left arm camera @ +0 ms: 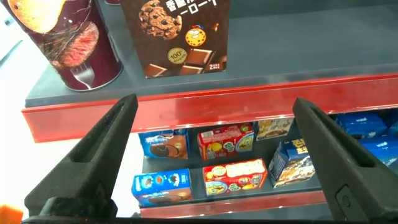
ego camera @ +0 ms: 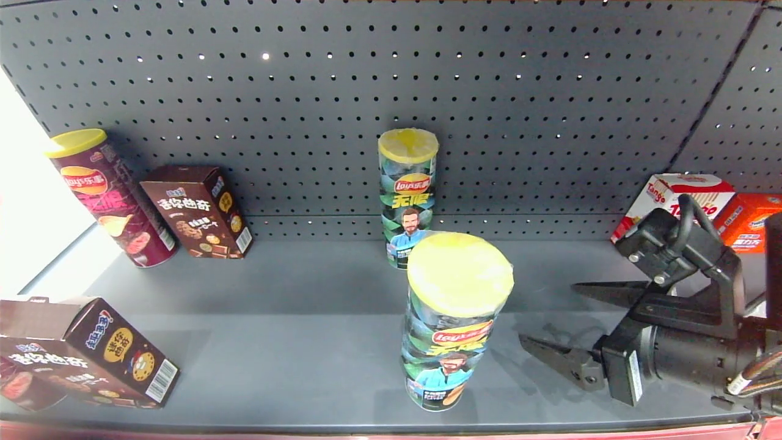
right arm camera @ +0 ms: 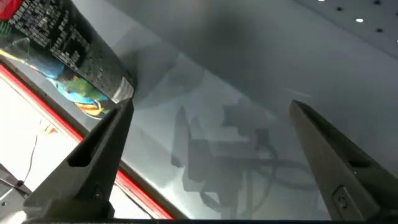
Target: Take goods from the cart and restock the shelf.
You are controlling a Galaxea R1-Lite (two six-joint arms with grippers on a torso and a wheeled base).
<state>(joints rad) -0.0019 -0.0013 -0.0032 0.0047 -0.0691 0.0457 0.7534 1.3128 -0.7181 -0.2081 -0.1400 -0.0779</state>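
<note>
While the right gripper gapes, the front can stands beside it.

**Non-task stock in frame**

Far left: maroon chip can, yellow lid, upright. Brown cookie box stands just right of it. Both sit close to the grey pegboard panel.
Near left: another brown box and maroon can, side by side.
Far right: white-and-red wafer box, orange box beside it.
Below the red front strip: rows of small blue and red snack boxes.
</note>
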